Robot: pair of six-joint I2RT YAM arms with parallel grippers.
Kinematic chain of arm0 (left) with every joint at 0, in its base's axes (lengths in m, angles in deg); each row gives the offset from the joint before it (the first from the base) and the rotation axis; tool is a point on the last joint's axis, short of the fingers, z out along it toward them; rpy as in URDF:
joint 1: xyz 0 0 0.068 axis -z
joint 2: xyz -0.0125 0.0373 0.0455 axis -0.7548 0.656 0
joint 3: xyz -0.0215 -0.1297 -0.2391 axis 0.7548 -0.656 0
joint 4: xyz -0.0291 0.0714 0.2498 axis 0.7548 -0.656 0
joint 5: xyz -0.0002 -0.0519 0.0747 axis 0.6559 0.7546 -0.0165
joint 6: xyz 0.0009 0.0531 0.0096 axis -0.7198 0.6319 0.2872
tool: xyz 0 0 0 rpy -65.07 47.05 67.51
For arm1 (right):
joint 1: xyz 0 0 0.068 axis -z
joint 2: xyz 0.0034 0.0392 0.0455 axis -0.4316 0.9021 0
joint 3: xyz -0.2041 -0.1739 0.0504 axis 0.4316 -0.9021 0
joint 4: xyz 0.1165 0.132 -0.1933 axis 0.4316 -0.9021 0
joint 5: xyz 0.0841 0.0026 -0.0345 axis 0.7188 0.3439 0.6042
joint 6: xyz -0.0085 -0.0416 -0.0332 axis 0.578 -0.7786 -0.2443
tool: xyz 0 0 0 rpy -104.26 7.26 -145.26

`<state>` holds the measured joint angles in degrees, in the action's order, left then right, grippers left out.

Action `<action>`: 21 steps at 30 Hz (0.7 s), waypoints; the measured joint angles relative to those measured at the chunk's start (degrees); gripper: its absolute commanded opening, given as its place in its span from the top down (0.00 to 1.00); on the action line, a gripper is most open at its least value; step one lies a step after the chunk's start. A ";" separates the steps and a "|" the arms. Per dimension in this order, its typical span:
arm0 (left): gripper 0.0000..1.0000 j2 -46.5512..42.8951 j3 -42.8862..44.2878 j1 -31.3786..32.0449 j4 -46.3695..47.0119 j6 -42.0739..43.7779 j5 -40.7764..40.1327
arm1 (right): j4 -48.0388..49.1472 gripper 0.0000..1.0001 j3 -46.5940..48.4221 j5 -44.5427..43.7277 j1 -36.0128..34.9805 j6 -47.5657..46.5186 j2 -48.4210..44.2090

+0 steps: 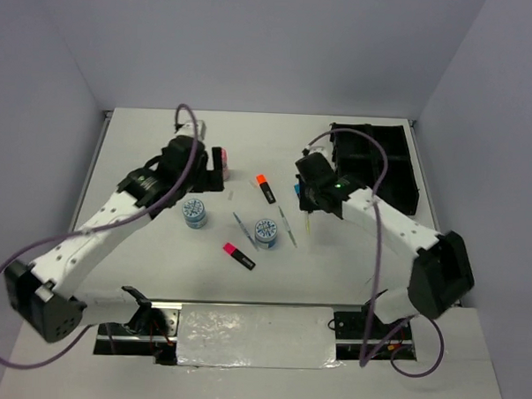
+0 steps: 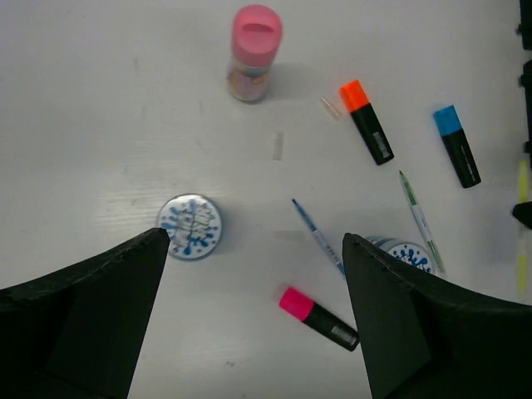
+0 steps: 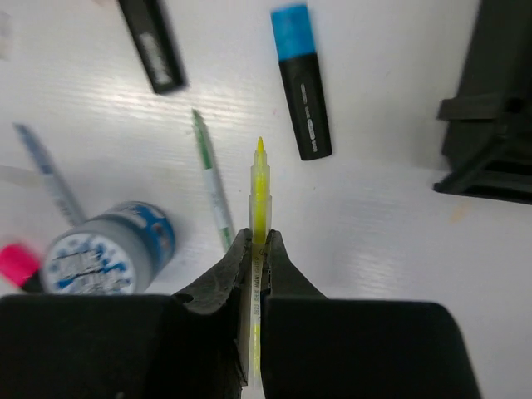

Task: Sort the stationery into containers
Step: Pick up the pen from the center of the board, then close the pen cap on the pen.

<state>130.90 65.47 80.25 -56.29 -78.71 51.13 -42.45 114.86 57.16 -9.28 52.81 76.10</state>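
Your right gripper (image 3: 258, 243) is pressed together on a thin yellow pen (image 3: 259, 179), pinching its barrel with the tip projecting forward. Just past it on the table (image 3: 382, 224) lie a green pen (image 3: 209, 170) and the blue-capped highlighter (image 3: 301, 91), with the black organiser tray (image 3: 490, 100) farther off to the right. Your left gripper (image 2: 256, 241) stands fully spread and holds nothing, hovering over the pink-capped highlighter (image 2: 317, 316) and two patterned tubs (image 2: 190, 226), with the orange-capped highlighter (image 2: 367, 120) beyond and the pink bottle (image 2: 253, 51) upright farthest away.

Thin yellow pen (image 3: 259, 183) pinched; black tray (image 1: 400, 168) far right
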 measured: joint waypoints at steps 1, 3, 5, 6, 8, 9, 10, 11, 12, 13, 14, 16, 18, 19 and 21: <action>0.04 3.04 1.03 0.55 0.76 -0.33 0.50 | -0.87 1.00 0.44 -0.37 0.04 -0.17 -3.06; 0.07 9.31 2.64 1.49 2.10 -0.76 1.55 | -1.99 1.00 1.27 -0.94 0.22 -0.42 -9.44; 0.15 14.93 3.76 2.03 3.15 -1.51 2.05 | -2.86 1.00 1.44 -1.05 0.28 -0.76 -15.06; 0.18 17.25 3.93 2.14 3.63 -1.79 2.32 | -3.65 1.00 1.44 -0.96 0.35 -1.05 -17.86; 0.24 21.31 4.11 2.32 4.31 -1.99 2.64 | -5.05 1.00 1.38 -0.87 0.39 -1.55 -22.29; 0.25 23.06 4.55 2.34 4.20 -1.90 2.60 | -5.42 1.00 1.11 -0.66 0.39 -1.70 -24.04; 0.25 25.29 5.22 2.36 4.33 -1.81 2.67 | -5.88 1.00 0.66 -0.37 0.42 -1.88 -25.79; 0.25 27.15 5.92 2.36 4.35 -1.77 2.64 | -6.29 1.00 0.04 0.00 0.50 -1.95 -27.58; 0.25 29.00 6.67 2.34 4.46 -1.75 2.60 | -6.71 1.00 -0.76 0.50 0.55 -2.10 -29.24; 0.25 30.86 7.30 2.34 4.85 -1.73 2.54 | -7.10 1.00 -1.62 0.74 0.61 -2.16 -30.84; 0.25 32.35 7.72 2.34 5.20 -1.70 2.47 | -7.56 1.00 -2.49 0.85 0.63 -2.19 -32.26; 0.25 35.04 8.31 2.16 5.81 -1.68 2.29 | -8.55 1.00 -3.78 0.96 0.76 -2.21 -34.10; 0.26 36.76 8.55 1.95 6.16 -1.62 2.34 | -9.09 1.00 -5.05 1.55 0.76 -2.27 -35.04; 0.26 37.57 8.72 1.73 6.16 -1.55 2.40 | -9.46 1.00 -5.75 1.99 0.76 -2.34 -35.43; 0.28 39.32 9.90 1.20 5.99 -1.42 2.43 | -9.75 1.00 -7.30 2.78 0.76 -2.32 -36.30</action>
<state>170.22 75.37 81.45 -50.30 -80.13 53.56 -52.20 107.56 59.94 -8.52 50.49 39.79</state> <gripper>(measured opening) 0.740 0.043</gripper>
